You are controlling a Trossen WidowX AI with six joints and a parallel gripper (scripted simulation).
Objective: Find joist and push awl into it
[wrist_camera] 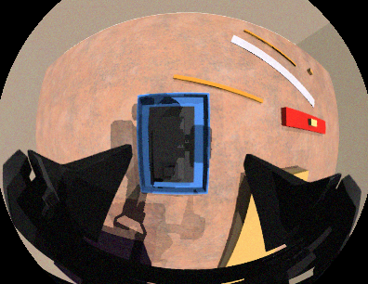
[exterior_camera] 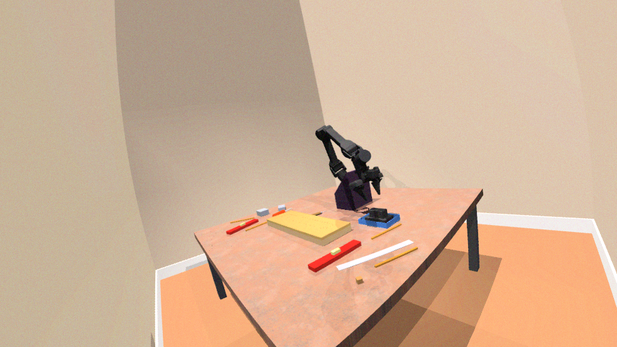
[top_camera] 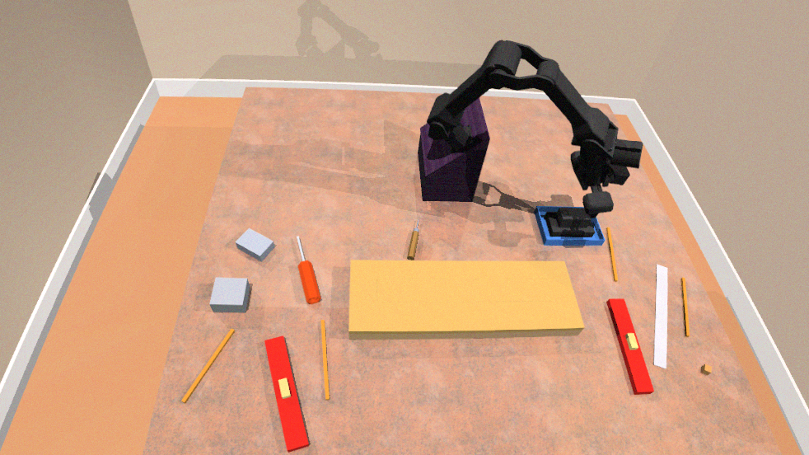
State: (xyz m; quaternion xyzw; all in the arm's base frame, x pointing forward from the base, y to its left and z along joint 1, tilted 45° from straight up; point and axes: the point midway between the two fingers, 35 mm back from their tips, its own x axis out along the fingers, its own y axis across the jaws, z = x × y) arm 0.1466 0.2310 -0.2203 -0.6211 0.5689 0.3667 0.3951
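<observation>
The black stud finder (top_camera: 569, 223) (exterior_camera: 377, 214) (wrist_camera: 173, 144) lies inside the blue tray (top_camera: 572, 242) (exterior_camera: 367, 222) (wrist_camera: 141, 153). My gripper (exterior_camera: 372, 196) (wrist_camera: 189, 155) is open and empty, above the tray, with its fingers spread to either side and clear of the stud finder. The awl (top_camera: 413, 245) lies on the table behind the panel, its brown handle near the panel's back edge and its thin tip pointing toward the arm's base. The yellow floor panel (top_camera: 465, 294) (exterior_camera: 309, 224) (wrist_camera: 255, 237) lies flat. The joist is hidden, and I see no hole in the panel.
An orange screwdriver (top_camera: 309, 282) and two grey blocks (top_camera: 230, 293) (top_camera: 254, 243) lie left of the panel. Red levels (top_camera: 286, 402) (top_camera: 623, 325) lie front left and right. Several thin orange sticks, a white strip (top_camera: 661, 316) (exterior_camera: 375, 254) (wrist_camera: 273, 65) and a small cube (top_camera: 706, 368) lie around.
</observation>
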